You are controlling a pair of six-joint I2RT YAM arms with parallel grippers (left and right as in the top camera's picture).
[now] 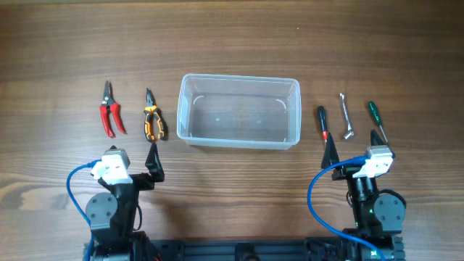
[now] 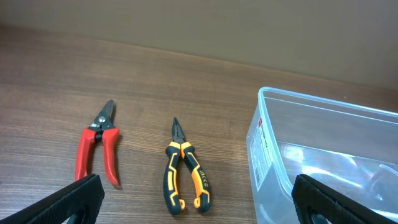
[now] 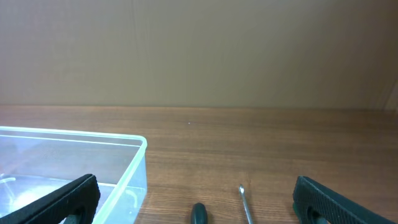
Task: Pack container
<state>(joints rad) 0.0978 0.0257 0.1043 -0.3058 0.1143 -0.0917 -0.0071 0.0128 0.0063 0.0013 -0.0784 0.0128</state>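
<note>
**A:** where's the container (image 1: 239, 77) sitting?

**B:** it's sitting mid-table, pliers (image 1: 152, 122) lying off its left side, red screwdriver (image 1: 322, 123) off its right. left gripper (image 2: 198, 182) and right gripper (image 3: 196, 183) are both gaping wide, gripping nothing

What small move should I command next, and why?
Probably ease the left end effector forward and down over the orange pliers. They lie just ahead of it, it is open and holds nothing, and the container is empty.
</note>
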